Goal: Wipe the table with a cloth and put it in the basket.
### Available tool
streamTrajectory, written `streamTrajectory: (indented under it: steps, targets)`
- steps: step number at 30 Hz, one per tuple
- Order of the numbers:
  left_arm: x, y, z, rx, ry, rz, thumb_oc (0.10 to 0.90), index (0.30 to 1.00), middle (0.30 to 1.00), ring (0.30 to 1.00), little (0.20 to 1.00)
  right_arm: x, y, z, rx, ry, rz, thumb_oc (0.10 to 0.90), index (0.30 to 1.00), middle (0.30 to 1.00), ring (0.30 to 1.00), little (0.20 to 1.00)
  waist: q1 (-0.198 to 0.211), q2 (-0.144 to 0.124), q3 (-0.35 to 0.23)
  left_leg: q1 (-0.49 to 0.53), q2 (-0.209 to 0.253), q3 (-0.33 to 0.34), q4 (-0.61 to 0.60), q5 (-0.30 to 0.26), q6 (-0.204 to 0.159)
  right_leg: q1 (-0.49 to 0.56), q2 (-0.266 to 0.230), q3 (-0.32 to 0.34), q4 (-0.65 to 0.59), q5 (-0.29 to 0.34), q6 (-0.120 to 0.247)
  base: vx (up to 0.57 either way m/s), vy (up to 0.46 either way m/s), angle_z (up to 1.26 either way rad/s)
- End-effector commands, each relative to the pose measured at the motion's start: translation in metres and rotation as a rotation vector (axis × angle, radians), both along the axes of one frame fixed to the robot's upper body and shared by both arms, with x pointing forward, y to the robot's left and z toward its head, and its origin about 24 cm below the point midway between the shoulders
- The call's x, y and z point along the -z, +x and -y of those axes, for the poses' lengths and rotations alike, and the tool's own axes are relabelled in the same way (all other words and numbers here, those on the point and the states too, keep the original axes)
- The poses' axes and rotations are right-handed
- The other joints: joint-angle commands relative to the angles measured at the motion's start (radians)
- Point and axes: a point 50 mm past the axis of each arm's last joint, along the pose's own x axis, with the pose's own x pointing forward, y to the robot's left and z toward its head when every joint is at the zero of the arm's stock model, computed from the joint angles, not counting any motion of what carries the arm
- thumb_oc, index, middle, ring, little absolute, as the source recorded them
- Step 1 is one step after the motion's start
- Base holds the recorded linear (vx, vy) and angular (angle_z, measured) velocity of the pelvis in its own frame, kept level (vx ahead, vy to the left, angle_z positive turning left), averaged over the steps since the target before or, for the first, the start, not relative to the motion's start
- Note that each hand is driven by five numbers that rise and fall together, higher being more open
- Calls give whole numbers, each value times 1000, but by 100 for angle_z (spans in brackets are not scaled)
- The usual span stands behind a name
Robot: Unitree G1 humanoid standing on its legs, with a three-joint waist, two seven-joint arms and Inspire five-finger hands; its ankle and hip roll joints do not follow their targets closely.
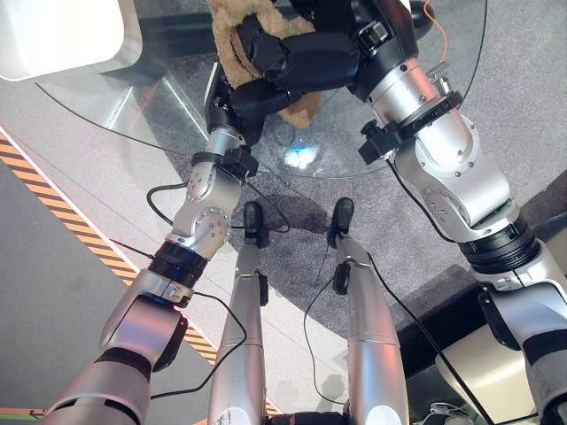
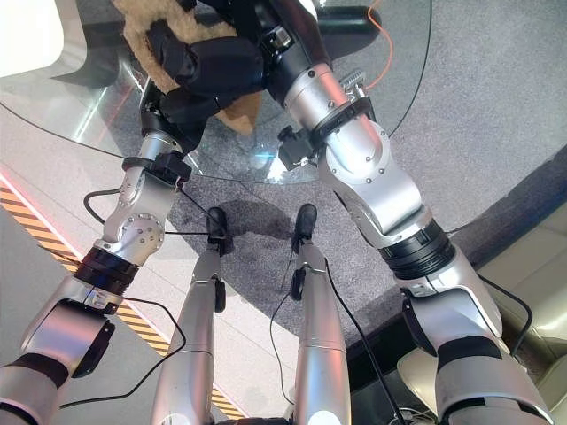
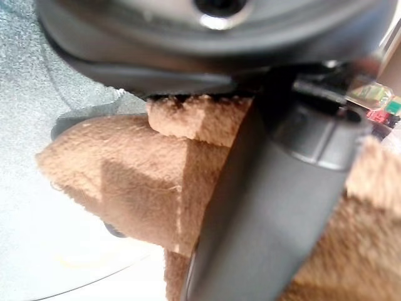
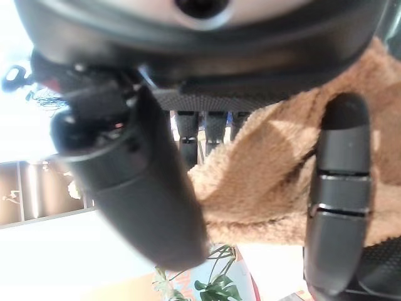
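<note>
Held above glass table [image 1: 106,97]: brown cloth [image 1: 232,35].

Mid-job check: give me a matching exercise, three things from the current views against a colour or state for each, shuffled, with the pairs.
Things:
1. cloth
2. glass table
3. right hand

States:
A. see-through, floor visible beneath it
B. brown and fluffy, bunched
C. dark, on top of the cloth with fingers curled on it

Pairs: 1-B, 2-A, 3-C
</note>
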Motion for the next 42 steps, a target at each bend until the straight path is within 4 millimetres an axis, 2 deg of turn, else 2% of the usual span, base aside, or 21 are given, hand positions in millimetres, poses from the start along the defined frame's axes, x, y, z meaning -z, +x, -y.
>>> streamTrajectory:
  steps: [1,17,24,34,42]
  targets:
    - [-56,-27,12,111,-78,303,100,300,300,300,200,-61,-65,-15,-199,90,374,800,900,900,900,900,3,13,-25,17,2,68,55,-25,49,92,42,44,-53,21,41,0,0,0]
    - [-58,-24,5,92,-70,304,100,300,300,300,200,-73,-65,-2,-119,133,424,800,900,900,900,900,2,5,-25,16,5,67,62,-31,49,91,44,44,-46,18,39,0,0,0]
    - [-63,-24,0,76,-75,312,100,300,300,300,200,-81,-62,10,-33,205,445,800,900,900,900,900,0,4,-25,14,7,66,65,-36,47,89,45,47,-43,16,40,0,0,0]
    - [-66,-24,-12,81,-128,341,100,300,300,300,200,-89,-53,40,103,345,448,800,900,900,900,900,-7,1,-25,11,14,70,72,-44,46,87,48,52,-39,12,39,0,0,0]
    - [-80,-28,-21,86,-185,411,100,300,300,300,200,-94,-42,73,215,505,420,800,900,900,900,900,-15,-4,-25,8,19,70,72,-53,43,85,54,58,-36,6,39,0,0,0]
